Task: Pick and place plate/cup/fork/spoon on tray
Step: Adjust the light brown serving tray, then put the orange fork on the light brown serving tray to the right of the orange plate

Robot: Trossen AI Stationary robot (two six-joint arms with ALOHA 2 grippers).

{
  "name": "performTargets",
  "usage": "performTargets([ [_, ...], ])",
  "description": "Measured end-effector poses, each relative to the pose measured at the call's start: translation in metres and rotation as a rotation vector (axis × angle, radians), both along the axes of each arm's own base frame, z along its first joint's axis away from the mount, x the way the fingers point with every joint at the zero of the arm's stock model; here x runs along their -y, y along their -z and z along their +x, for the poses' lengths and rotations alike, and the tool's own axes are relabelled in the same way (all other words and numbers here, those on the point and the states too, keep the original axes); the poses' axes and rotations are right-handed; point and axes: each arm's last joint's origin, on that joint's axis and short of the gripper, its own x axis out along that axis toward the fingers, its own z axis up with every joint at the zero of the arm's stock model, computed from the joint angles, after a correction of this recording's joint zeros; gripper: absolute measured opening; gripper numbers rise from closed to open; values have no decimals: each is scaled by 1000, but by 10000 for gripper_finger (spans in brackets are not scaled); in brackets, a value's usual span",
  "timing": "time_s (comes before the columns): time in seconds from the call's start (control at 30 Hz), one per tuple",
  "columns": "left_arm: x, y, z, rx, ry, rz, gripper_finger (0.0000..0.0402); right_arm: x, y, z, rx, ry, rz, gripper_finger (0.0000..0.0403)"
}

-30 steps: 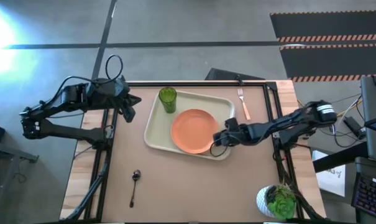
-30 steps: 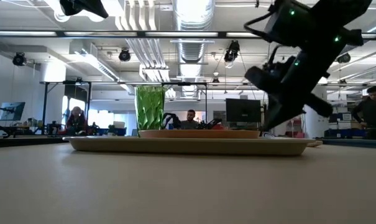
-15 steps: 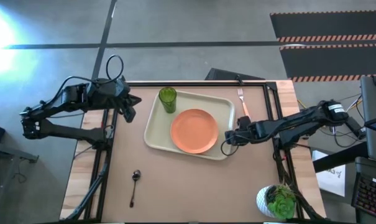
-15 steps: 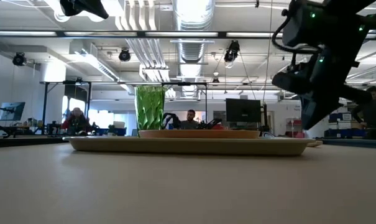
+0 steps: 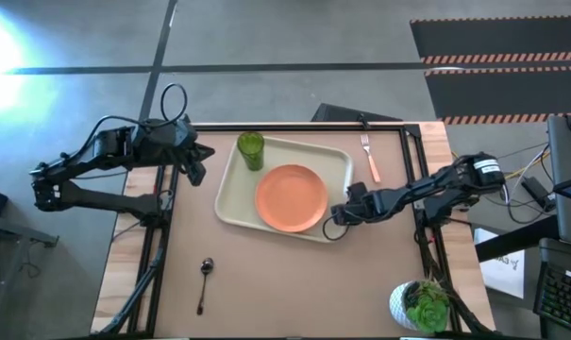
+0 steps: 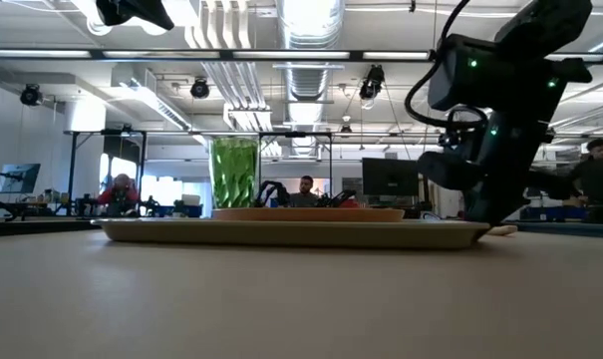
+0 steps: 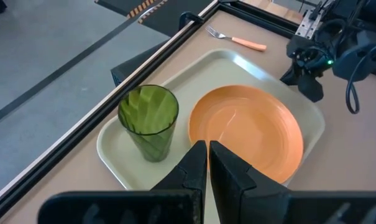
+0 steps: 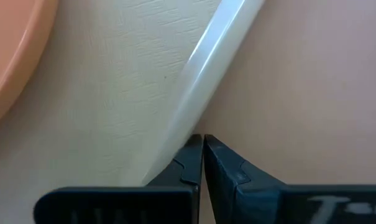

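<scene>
Right gripper (image 5: 337, 215): you have it low at the table, its fingers pressed together with nothing between them, the tips touching the raised rim of the large cream rectangular tray (image 8: 200, 68) at the corner nearest that arm.

Risk, tray: a further push from these closed tips would likely slide or turn the tray, and with it its load.

Round flat orange plate (image 5: 291, 197): lies on the tray, just ahead of the right jaws across the rim. Risk: it may skate if the tray jolts.

Small translucent green plastic cup (image 5: 250, 149): stands upright in the tray's far corner, well beyond the right jaws, close before the left ones. Risk: tall and light by the look of it, so it is the likeliest item to topple.

Slim fork with orange-pink handle (image 5: 370, 158): on bare table beside the tray, near the right jaws, not yet placed. Risk: flat and thin, so a closing pinch may slip off it.

Small dark metallic spoon (image 5: 205, 280): on bare table, well apart from both jaws, not yet placed.

Left gripper (image 7: 207, 163): hangs above the tray's cup end, fingers nearly together, holding nothing.
</scene>
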Motion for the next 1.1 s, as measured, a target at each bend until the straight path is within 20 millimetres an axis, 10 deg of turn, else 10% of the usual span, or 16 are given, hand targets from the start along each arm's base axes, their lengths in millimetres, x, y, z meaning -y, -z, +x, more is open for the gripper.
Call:
performTargets([
  [0.8,0,4,2,-14,-2,-6,0,32,-68,-35,88,-60,-48,12],
  [1.1,0,3,1,-8,-3,-6,0,65,-80,-52,86,-11,-26,83],
])
